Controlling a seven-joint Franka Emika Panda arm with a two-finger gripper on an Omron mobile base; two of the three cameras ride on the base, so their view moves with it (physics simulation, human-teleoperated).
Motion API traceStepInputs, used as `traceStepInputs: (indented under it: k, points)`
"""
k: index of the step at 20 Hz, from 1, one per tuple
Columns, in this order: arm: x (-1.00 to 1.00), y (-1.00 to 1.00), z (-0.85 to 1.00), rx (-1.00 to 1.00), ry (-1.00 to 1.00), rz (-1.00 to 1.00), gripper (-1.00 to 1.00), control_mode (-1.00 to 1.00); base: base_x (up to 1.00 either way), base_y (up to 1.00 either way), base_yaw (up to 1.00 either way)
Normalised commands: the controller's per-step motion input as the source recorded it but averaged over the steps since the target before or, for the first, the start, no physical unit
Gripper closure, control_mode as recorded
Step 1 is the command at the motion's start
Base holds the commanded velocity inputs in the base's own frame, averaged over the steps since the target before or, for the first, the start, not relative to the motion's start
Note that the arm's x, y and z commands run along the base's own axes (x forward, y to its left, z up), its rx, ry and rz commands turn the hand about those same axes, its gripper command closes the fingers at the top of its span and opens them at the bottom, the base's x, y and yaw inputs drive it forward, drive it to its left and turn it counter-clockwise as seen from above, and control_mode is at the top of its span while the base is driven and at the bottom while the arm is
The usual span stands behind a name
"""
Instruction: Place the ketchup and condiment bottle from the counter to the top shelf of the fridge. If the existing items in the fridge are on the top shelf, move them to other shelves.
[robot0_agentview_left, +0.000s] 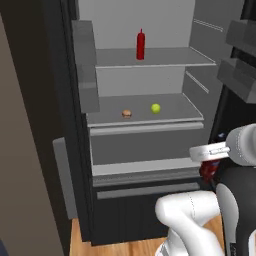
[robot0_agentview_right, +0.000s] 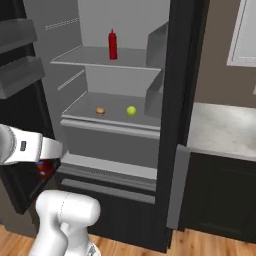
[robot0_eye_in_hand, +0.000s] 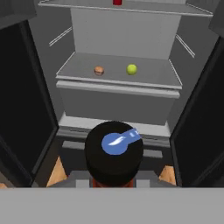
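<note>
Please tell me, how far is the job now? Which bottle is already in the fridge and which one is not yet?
Done: the ketchup bottle stands on the top shelf, and the small bun and the lime lie on the shelf below. In hand: the hand is shut on the black-capped bottle, low before the open fridge. Left: lift this bottle and set it on the top shelf.
</note>
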Motion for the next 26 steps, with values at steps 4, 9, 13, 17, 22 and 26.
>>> traceStepInputs:
  k: [4,9,13,17,22,26]
  points:
    - [0.00,0.00,0.00,0.00,0.00,0.00,1.00,1.00,0.62,0.10,0.00]
    - [0.00,0.00,0.00,0.00,0.00,0.00,1.00,1.00,0.67,0.37,0.00]
    - [0.00,0.00,0.00,0.00,0.00,0.00,1.00,1.00,0.69,0.50,0.00]
    - [0.00,0.00,0.00,0.00,0.00,0.00,1.00,1.00,0.84,0.28,0.00]
    - [0.00,0.00,0.00,0.00,0.00,0.00,1.00,1.00,0.86,0.02,0.00]
    - [0.23,0.00,0.87,0.00,-0.05,0.00,1.00,-1.00,0.00,0.00,0.00]
